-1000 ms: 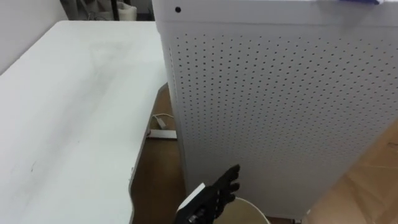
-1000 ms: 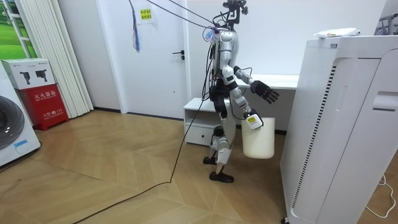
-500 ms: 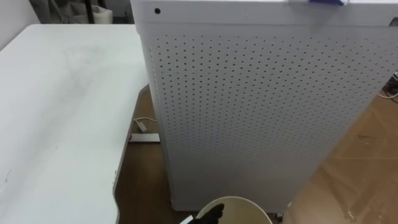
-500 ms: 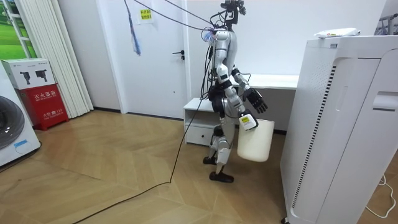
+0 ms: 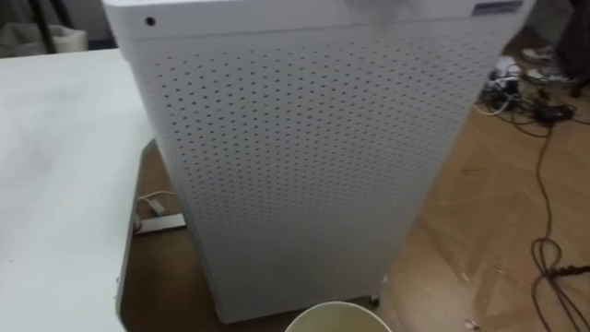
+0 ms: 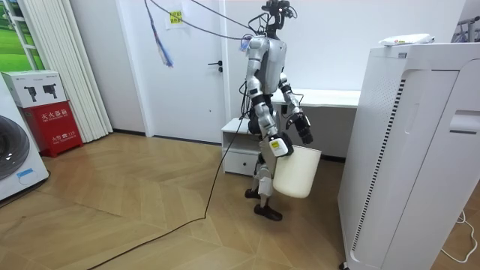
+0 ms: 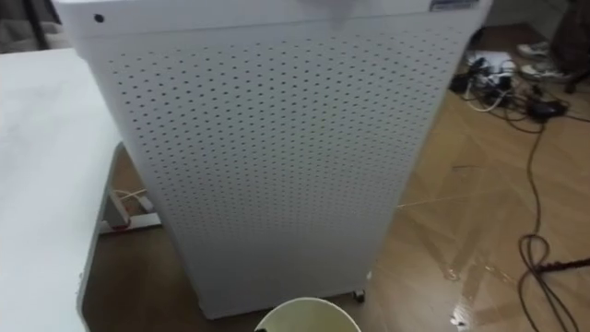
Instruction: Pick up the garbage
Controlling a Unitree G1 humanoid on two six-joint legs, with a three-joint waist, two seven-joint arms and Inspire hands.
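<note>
Perforated white cabinet between table at left and cable-strewn floor, bucket rim below.

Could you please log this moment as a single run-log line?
stance: between white desk and perforated cabinet | right hand: carrying cream bin | left hand: above bin rim

This looks like a room in a home. A tall white cabinet with a perforated side stands on a herringbone wood floor, with a white table just beside it. Well to the room view's left of the cabinet are a white door, pale curtains, a red box and a washing machine. On the floor near the cabinet lie cables and plugs.
</note>
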